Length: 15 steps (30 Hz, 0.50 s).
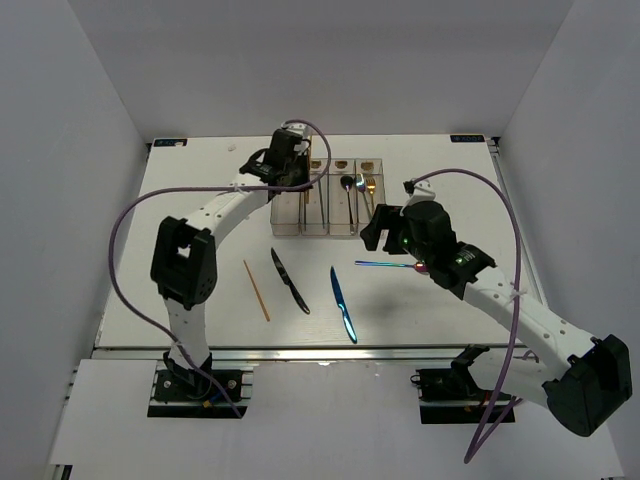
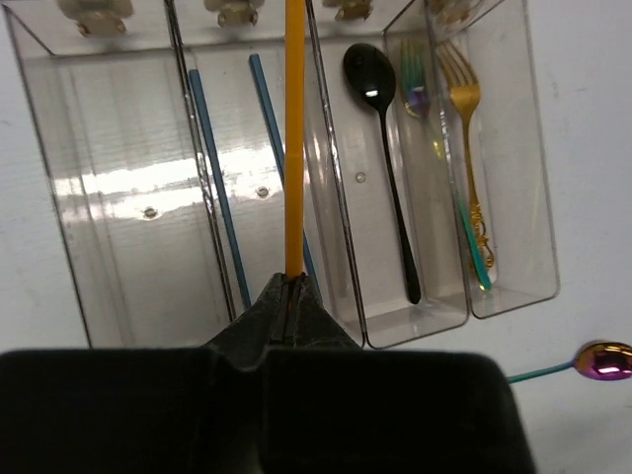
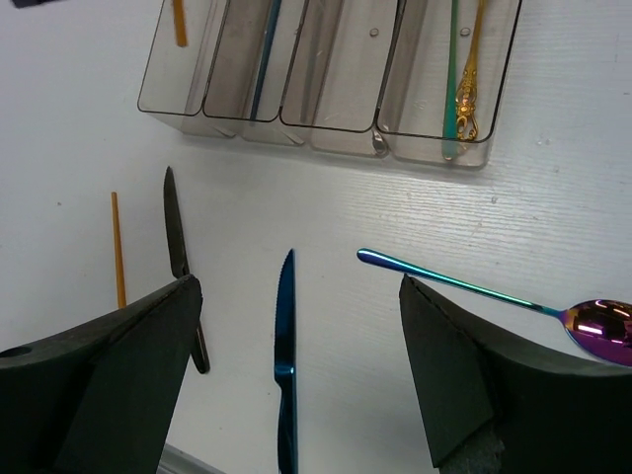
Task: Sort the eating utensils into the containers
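Clear, glossy plastic for the bins (image 2: 109, 197), with bright glare on the smooth floors. Matt, wood-like orange on the held chopstick (image 2: 293, 148) and the loose chopstick (image 3: 118, 252). Glossy finish on the black spoon (image 2: 370, 79), a sharp highlight in its bowl. Polished gold metal for the fork (image 2: 464, 109), embossed at the handle. Mirror-bright, tinted metal on the rainbow spoon (image 3: 602, 326). Shiny metal on the blue knife (image 3: 284, 336), duller on the black knife (image 3: 176, 232). White, matt surface (image 3: 59, 148), faintly grained.
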Motion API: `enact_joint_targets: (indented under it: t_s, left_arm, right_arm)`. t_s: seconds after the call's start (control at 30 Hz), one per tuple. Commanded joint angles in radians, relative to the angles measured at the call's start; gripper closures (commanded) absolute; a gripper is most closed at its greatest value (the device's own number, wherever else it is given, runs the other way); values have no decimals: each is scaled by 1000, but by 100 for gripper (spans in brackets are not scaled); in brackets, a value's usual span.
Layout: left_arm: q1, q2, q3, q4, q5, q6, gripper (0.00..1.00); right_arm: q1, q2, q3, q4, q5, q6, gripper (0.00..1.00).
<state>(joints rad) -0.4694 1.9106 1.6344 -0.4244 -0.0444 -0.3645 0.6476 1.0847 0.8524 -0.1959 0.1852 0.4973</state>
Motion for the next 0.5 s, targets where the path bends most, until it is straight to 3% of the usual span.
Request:
enact_joint_targets:
  t_s: [0.0,0.23,0.47]
  left_arm:
    - [-18,62,83,-31,3,38,100]
    - [-54,188,119,-33,3,61,100]
    - [-57,170,90,-22,-32,18,66]
  right_arm:
    - [-12,-35,-18,-7,20,-19,14]
    - [-22,-34,-21,-13,16,-32,14]
    - [-23,-37,-21,-16,19,-37,14]
